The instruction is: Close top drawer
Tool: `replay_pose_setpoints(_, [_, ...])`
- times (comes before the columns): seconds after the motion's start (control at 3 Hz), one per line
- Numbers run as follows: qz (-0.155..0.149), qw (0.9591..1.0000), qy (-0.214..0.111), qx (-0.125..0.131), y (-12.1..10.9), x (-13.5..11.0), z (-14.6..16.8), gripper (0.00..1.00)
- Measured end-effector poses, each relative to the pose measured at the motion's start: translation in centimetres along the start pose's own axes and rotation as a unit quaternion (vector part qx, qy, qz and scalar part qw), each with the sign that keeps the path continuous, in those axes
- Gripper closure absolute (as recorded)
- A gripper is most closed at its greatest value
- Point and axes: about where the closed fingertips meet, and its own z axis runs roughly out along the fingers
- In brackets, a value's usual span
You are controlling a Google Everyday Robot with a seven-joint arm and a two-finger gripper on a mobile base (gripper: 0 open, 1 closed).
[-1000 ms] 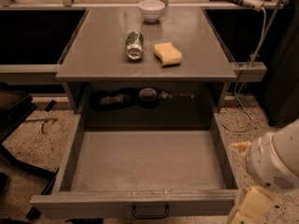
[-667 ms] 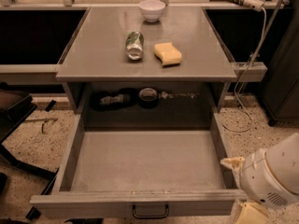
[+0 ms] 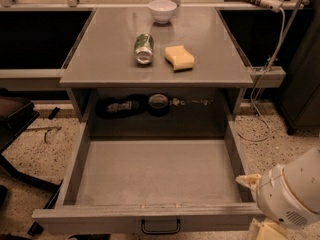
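Note:
The top drawer (image 3: 157, 171) is pulled far out under the grey table, and its long shallow tray holds nothing. Its flat grey front panel (image 3: 100, 219) runs along the bottom of the view, with a small dark loop handle (image 3: 160, 227) at its centre. My gripper (image 3: 269, 230) is at the bottom right, just outside the drawer's front right corner, mostly cut off by the frame edge. The arm's white rounded housing (image 3: 292, 194) sits above it, beside the drawer's right wall.
On the tabletop (image 3: 100, 59) are a white bowl (image 3: 162, 10), a can lying on its side (image 3: 143, 48) and a yellow sponge (image 3: 179, 57). Dark items (image 3: 127, 105) lie in the recess behind the drawer. A cable (image 3: 265, 69) hangs at right; black furniture legs (image 3: 20, 134) stand at left.
The arm's white housing has shifted left and down, closer to the drawer's front right corner. The drawer has not moved.

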Motion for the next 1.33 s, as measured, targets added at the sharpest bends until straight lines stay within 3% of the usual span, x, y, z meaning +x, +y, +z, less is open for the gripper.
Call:
replay_pose_setpoints(1.0, [0.016,0.997,0.026,-0.072,4.7,2.9,5.2,0.0])
replay_pose_setpoints(1.33, [0.015,0.9966,0.026,-0.076,5.1,2.6,5.2,0.0])
